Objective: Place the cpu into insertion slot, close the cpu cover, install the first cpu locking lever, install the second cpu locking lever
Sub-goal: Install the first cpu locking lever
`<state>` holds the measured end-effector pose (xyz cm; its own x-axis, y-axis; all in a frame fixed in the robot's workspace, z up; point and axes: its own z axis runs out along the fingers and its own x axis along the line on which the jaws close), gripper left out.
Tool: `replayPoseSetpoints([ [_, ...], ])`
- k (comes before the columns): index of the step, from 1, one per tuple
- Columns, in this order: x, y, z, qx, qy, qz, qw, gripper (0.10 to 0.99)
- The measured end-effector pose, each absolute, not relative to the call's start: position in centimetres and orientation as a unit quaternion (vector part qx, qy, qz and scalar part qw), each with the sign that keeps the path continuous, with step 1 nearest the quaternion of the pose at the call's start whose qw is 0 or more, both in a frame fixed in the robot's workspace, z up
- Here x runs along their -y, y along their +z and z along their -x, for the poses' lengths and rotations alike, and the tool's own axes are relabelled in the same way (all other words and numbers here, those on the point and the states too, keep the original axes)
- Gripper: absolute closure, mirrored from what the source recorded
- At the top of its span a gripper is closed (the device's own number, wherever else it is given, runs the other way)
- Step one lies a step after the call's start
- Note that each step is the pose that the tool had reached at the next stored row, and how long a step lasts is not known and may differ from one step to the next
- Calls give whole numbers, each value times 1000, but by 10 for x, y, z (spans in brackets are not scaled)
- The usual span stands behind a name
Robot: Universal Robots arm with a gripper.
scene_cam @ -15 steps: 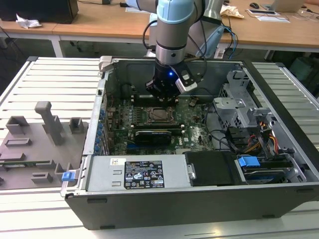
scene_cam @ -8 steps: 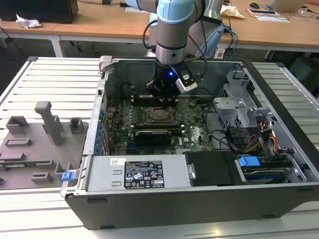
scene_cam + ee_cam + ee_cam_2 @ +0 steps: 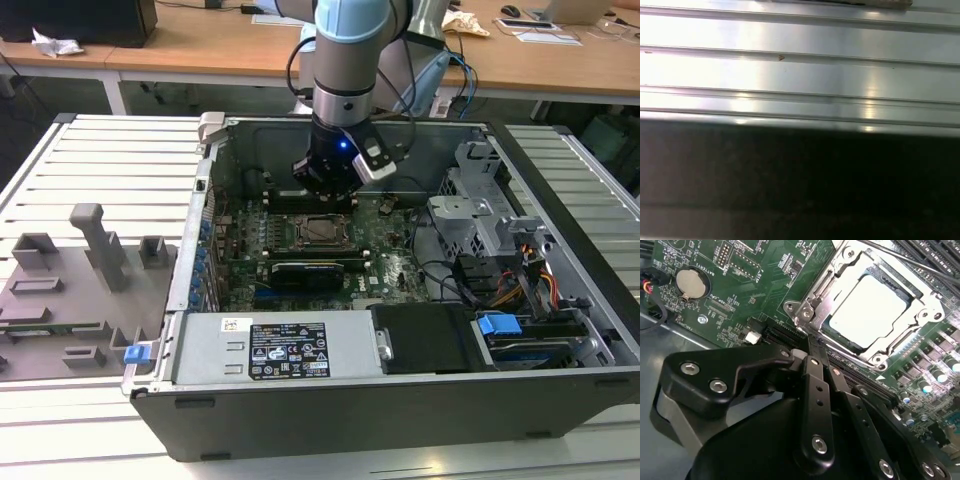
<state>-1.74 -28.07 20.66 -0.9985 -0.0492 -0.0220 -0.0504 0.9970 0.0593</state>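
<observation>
In the second wrist view I see the cpu (image 3: 871,307) lying flat inside the insertion slot (image 3: 826,326), with the shiny cpu cover (image 3: 866,264) closed down around it so the pale chip top shows through the square window, and my gripper (image 3: 814,351) sits just beside the slot with its two black fingers (image 3: 816,390) pressed together and holding nothing. In the exterior view my gripper (image 3: 325,190) hangs inside the open computer case (image 3: 200,400), just above the green board (image 3: 385,255) and close to the slot (image 3: 322,230).
</observation>
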Motion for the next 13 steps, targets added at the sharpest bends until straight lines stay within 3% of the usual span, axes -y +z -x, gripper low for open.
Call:
replayPoseSetpoints([
  [13,286,209,17,-999,30,25,10,980],
])
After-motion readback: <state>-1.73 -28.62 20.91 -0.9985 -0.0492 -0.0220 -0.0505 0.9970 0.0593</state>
